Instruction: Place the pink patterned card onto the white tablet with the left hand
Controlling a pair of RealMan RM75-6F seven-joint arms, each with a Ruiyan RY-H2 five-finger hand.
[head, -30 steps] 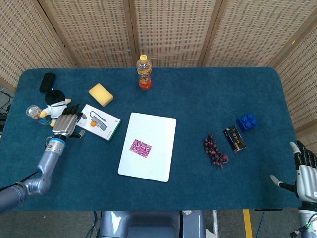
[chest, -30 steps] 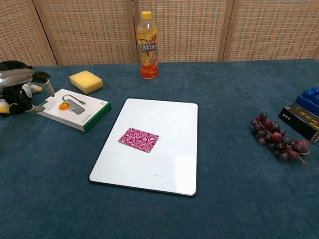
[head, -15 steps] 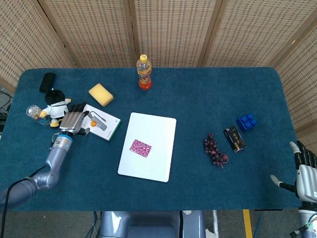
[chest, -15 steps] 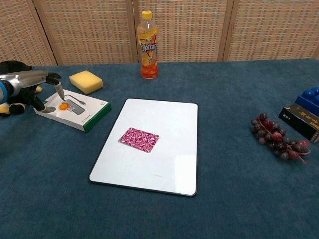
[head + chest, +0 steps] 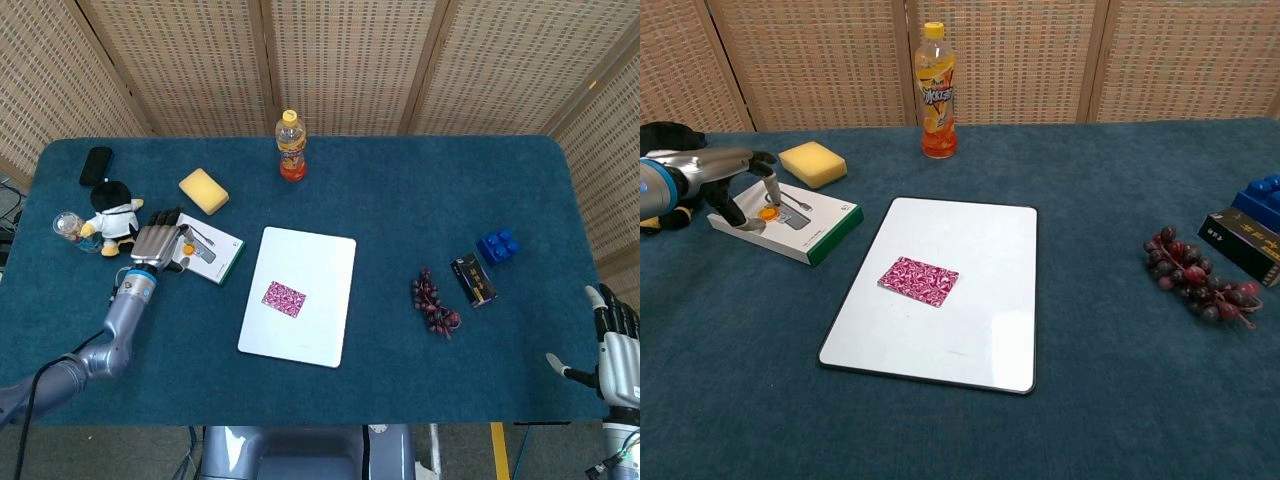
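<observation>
The pink patterned card [image 5: 284, 298] [image 5: 919, 279] lies flat on the white tablet [image 5: 310, 255] [image 5: 980, 240], left of the tablet's middle. My left hand [image 5: 158, 243] [image 5: 725, 175] hovers well to the left of the tablet, over a white and green box [image 5: 213, 249] [image 5: 805, 228], fingers spread and holding nothing. My right hand [image 5: 618, 350] stays at the table's front right corner, fingers apart and empty; the chest view does not show it.
An orange drink bottle [image 5: 291, 146] [image 5: 937, 92] stands behind the tablet. A yellow sponge [image 5: 203, 190] [image 5: 812, 163] and a plush doll [image 5: 110, 210] lie at the left. Grapes [image 5: 433, 303] [image 5: 1197, 278], a black box [image 5: 473, 279] and a blue brick [image 5: 497, 245] lie at the right.
My left hand has moved right, from beside the doll to above the white and green box. The card, the tablet and my right hand have not moved.
</observation>
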